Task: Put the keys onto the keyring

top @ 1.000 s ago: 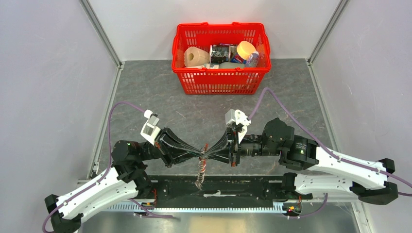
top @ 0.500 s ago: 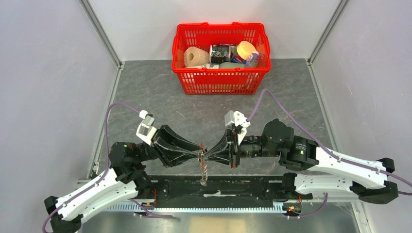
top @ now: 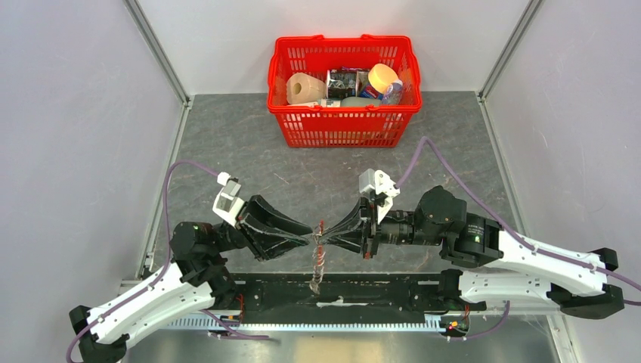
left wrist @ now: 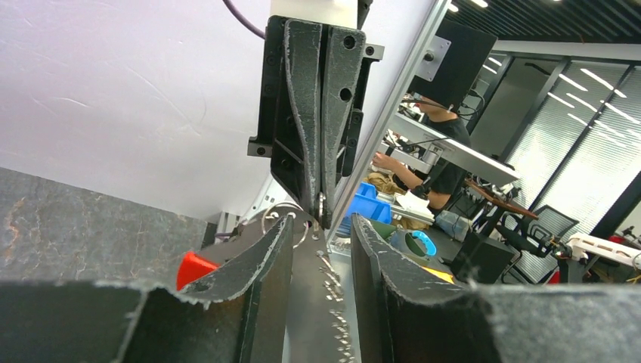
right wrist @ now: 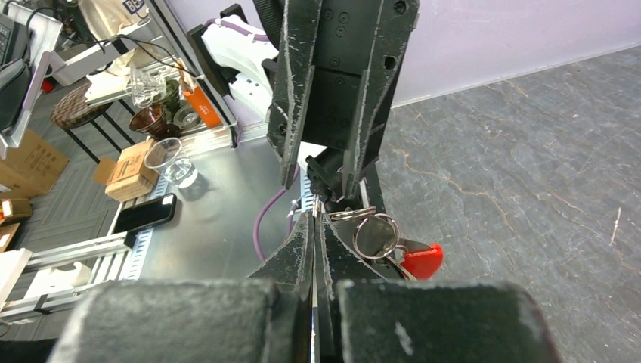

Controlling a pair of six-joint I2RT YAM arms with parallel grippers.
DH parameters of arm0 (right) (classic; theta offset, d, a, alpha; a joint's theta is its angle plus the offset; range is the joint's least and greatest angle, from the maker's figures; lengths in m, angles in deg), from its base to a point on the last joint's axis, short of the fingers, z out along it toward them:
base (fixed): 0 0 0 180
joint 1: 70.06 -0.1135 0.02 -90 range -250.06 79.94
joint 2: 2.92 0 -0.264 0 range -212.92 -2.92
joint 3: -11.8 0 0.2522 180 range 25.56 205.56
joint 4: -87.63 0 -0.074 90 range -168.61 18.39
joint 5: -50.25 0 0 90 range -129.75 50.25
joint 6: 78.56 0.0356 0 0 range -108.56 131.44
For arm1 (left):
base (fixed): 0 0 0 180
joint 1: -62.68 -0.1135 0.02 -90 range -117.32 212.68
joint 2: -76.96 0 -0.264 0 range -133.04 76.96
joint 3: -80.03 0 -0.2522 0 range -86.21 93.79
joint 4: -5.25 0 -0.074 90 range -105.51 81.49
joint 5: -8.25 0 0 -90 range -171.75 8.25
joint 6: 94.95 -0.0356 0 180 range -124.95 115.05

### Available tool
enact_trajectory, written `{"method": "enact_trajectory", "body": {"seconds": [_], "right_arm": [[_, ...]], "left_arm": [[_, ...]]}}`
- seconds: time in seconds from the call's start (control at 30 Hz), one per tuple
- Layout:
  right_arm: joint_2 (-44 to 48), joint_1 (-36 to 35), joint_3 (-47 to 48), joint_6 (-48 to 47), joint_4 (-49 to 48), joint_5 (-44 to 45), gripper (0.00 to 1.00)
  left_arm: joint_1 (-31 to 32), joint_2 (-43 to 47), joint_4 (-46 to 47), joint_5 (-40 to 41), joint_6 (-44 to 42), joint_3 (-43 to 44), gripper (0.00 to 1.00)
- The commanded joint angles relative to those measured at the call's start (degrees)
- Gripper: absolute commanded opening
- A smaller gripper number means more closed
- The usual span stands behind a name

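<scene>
Jaws of left gripper [top: 308,239] narrowly apart, empty. Right gripper [top: 325,240] pinched shut on keyring [top: 317,261], bunch dangling between both tips. Key not distinguishable.

Risk: thin wire slips from pinch, bunch drops; swinging chain snags left fingers.

Split rings [right wrist: 376,234] thin, springy steel; red strap [right wrist: 421,261] flat, smooth.

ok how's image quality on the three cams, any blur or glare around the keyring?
Top external: even light, soft shadows, sharp, but the keyring is tiny. Left wrist: the left pincer is soft up close, with bright ceiling strips behind. Right wrist: the right pincer is blurred at the bottom edge; the keyring's ring and the table are crisp.
</scene>
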Motion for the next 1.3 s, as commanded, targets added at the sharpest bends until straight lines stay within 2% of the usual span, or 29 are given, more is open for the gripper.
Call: {"method": "enact_trajectory", "body": {"seconds": [0.0,0.53,1.27], "right_arm": [[1.02,-0.32,1.17,-1.57,-3.39,2.38,0.0],[-2.55,-0.31,4.04,-2.13,-4.47,1.59,0.0],[-2.94,-0.31,5.72,-2.57,-5.25,1.17,0.0]], "left_arm": [[0.0,1.24,1.98,0.26,0.33,0.13,0.4],[-0.04,1.0,2.5,-0.59,0.9,0.53,0.38],[-0.02,1.48,1.35,-1.16,0.79,0.73,0.33]]}}
